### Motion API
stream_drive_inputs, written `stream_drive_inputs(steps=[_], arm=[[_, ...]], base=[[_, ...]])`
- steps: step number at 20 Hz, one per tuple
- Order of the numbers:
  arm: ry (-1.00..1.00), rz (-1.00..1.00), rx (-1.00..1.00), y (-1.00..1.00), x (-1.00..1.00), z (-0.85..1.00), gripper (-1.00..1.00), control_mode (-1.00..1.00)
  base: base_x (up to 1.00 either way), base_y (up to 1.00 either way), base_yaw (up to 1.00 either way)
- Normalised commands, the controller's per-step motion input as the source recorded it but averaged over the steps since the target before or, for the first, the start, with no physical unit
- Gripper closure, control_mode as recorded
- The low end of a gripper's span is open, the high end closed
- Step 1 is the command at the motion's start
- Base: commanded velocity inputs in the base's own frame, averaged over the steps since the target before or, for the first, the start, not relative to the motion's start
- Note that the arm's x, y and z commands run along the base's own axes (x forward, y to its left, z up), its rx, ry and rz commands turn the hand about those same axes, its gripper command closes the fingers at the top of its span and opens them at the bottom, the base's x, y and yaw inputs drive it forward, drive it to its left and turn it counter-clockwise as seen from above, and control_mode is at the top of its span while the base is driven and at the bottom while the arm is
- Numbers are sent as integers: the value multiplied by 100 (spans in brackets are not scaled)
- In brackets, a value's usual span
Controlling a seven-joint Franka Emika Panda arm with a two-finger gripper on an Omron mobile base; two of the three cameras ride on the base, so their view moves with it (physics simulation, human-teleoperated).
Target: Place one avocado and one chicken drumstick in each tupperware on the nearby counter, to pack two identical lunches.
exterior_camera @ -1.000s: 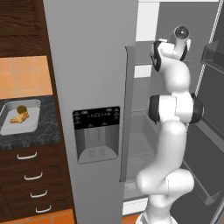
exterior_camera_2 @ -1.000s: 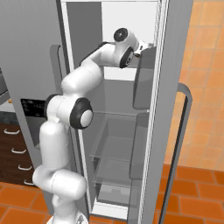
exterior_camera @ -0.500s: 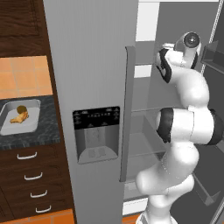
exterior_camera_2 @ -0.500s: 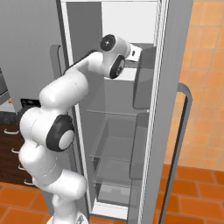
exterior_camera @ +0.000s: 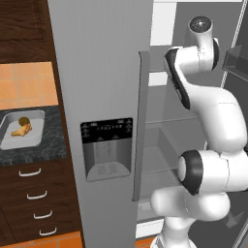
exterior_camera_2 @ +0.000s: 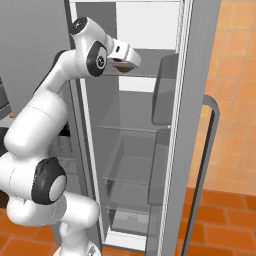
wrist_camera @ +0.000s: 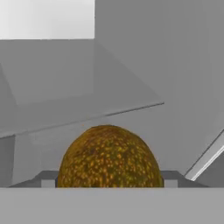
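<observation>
Clamped between the two finger tips of the gripper (wrist_camera: 109,181): an avocado (wrist_camera: 109,158), olive-brown and speckled orange, jaws partly spread to the fruit's width and pressed against its two sides. Just beyond the avocado in the hand view, a glass fridge shelf (wrist_camera: 83,103) and grey inner walls. Seen from the right base camera, gripper (exterior_camera_2: 128,64) and avocado (exterior_camera_2: 125,66) held high inside the open refrigerator (exterior_camera_2: 150,125), level with the upper shelf (exterior_camera_2: 142,75), near the fridge's door-side edge. White arm (exterior_camera_2: 45,120) bent in from outside the fridge, elbow below and hand at the top.

Left of the fridge in the left base view, past the closed grey door with its ice and water dispenser (exterior_camera: 106,147): the dark speckled counter (exterior_camera: 34,150) over dark wood drawers (exterior_camera: 36,203) with curved silver handles. On that counter, a pale tupperware (exterior_camera: 12,138), close beside the fridge. Inside this tray, a second avocado (exterior_camera: 23,120) touching a golden-tan chicken drumstick (exterior_camera: 20,130) lying just in front of it. Orange tile wall (exterior_camera: 26,85) behind the counter.
</observation>
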Motion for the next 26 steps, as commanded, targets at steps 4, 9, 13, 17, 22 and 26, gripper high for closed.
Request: stream_drive_inputs(steps=[4,9,13,17,22,26], arm=[[-1,1,0,-17,-100,-100,100,-100],[-7,7,2,-18,-100,-100,100,-100],[-1,22,9,9,-100,-100,100,-100],[-4,38,1,48,-99,-63,100,-100],[-6,37,-6,61,-78,-2,100,-100],[-6,14,-3,23,-62,-2,100,100]], base=[[0,0,0],[0,0,0],[0,0,0],[0,0,0],[0,0,0],[-25,12,5]])
